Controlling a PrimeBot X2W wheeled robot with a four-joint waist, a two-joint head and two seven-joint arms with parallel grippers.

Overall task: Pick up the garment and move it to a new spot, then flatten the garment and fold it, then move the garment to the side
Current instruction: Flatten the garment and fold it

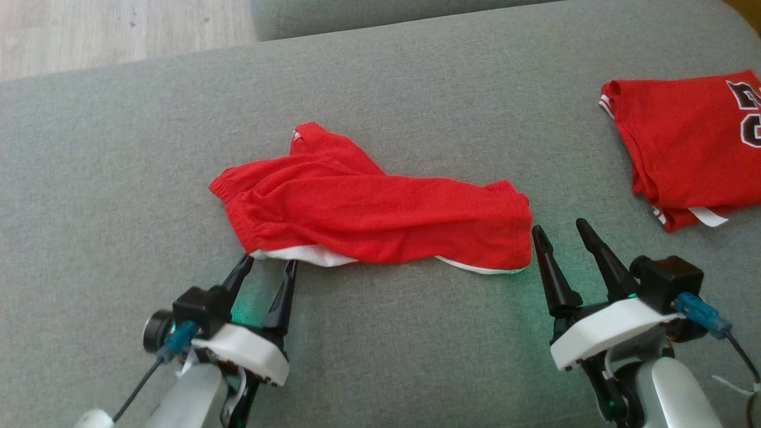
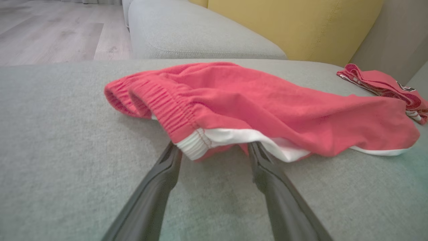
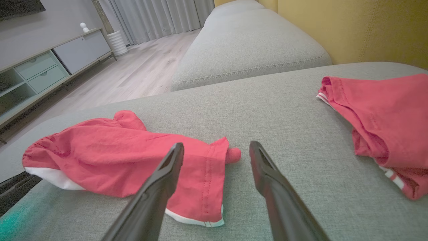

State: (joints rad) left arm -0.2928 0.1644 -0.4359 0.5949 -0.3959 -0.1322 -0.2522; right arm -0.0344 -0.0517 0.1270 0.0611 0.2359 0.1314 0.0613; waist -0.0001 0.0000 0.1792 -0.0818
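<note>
Pick-up step seems to be starting. Left gripper (image 1: 269,260) is gaping wide, tips touching the shorts (image 1: 374,217) at the waistband just ahead. Right gripper (image 1: 559,226) is gaping too, hem lying just beside its left finger. Next: pinching both ends.

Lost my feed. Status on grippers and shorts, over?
Left gripper open, tips at waistband; right gripper open, beside leg hem. Red shorts crumpled on sofa. Folded jersey off right, not in way.

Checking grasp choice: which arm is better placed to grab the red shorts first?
Left, probably: the left tool, open, meets the shorts' waistband edge; the right tool, also open, sits beside the hem.
</note>
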